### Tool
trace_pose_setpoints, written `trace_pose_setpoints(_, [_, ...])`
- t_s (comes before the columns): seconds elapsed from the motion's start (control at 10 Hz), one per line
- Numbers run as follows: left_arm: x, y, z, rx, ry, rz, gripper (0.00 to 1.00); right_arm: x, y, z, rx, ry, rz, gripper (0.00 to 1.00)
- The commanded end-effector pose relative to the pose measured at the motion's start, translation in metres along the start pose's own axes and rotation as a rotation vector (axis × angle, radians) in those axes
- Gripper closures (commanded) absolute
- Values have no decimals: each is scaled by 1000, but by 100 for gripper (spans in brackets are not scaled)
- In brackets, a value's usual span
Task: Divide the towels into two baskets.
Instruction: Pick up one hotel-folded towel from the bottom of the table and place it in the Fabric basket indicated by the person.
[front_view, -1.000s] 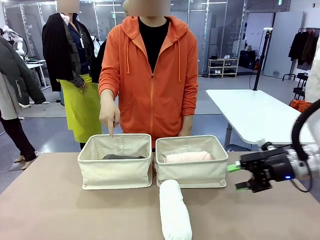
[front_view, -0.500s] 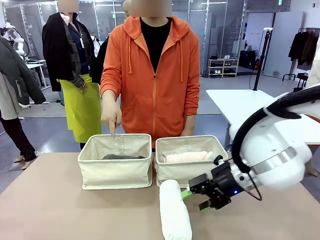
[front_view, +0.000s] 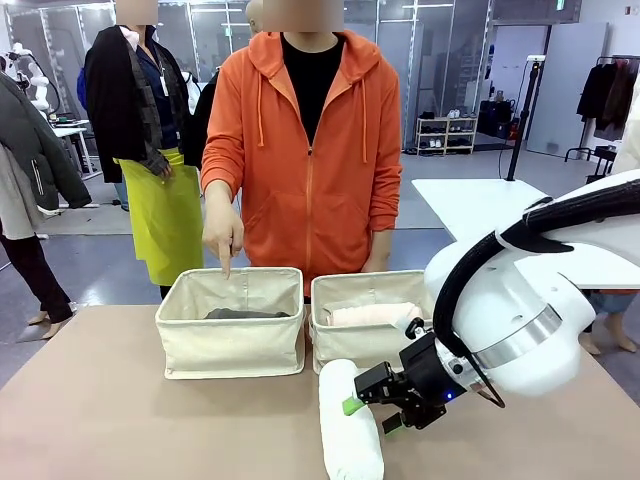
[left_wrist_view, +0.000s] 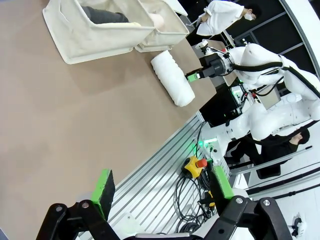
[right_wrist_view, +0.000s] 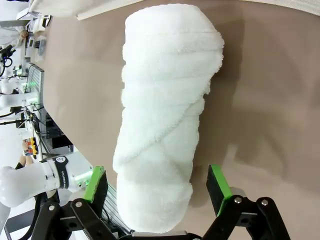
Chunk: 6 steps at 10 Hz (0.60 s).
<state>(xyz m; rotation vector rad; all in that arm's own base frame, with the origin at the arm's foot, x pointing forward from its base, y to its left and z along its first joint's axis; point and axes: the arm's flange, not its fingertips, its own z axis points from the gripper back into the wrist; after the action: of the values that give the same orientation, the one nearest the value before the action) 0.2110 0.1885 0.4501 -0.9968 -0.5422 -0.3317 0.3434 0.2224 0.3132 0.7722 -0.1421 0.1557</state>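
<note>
1. The right gripper (front_view: 368, 415) sits low over the table (front_view: 120, 400), jaws spread wide, nothing gripped.
2. Its green pads (right_wrist_view: 96, 183) flank the near end of the white towel (front_view: 349, 420); whether they touch it cannot be told.
3. The white towel lies on the table, just in front of the right basket (front_view: 375, 345), running near to far.
4. The right basket holds a pale pink towel (front_view: 370, 314).
5. The left basket (front_view: 232, 340) holds a dark grey towel (front_view: 245, 314).
6. A person's hand (front_view: 222, 232) points a finger down above the left basket's far rim.
7. The left gripper (left_wrist_view: 162, 190) hangs past the table's near edge, jaws wide apart and empty.
</note>
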Motion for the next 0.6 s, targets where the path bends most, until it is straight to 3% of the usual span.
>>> trace_pose_setpoints(0.0, [1,-4,3,-19,-19,-6,4,-24,4,-5,-46,-22,-20,0])
trace_pose_setpoints(0.5, [1,-4,3,-19,-19,-6,4,-11,15,-31,-70,-41,0,0])
